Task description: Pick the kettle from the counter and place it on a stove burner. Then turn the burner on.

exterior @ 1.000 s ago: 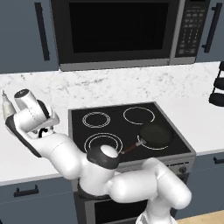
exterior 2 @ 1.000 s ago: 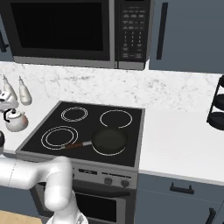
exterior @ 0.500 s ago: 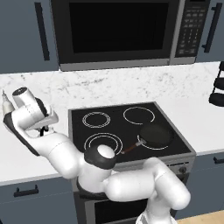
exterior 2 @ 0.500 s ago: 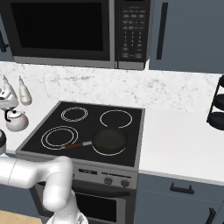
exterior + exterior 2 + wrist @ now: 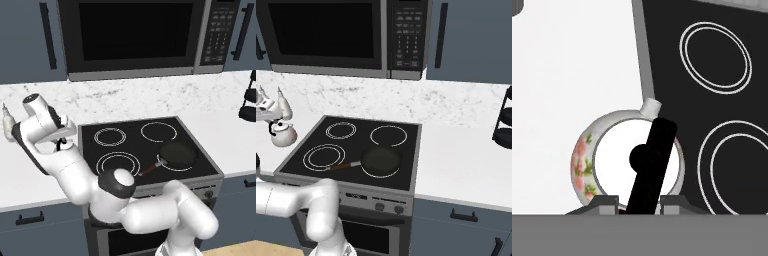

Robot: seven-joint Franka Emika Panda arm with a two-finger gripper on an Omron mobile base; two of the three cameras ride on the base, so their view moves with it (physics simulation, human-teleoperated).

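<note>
Far left on the counter stand two pale bottles by the backsplash. Just in front of them hangs the kettle, lifted off the white stone just left of the cooktop's edge. In the hand view the kettle shows a flowered side, a short spout and a black arched handle, and the gripper is clamped shut on that handle from above. To the right lies the black glass cooktop: the large double-ring stove burner is near left and bare, a smaller double ring sits behind it, and a dark frying pan rests on the near right ring. Above hangs a microwave. At the far right edge stands a dark tiered rack.
</note>
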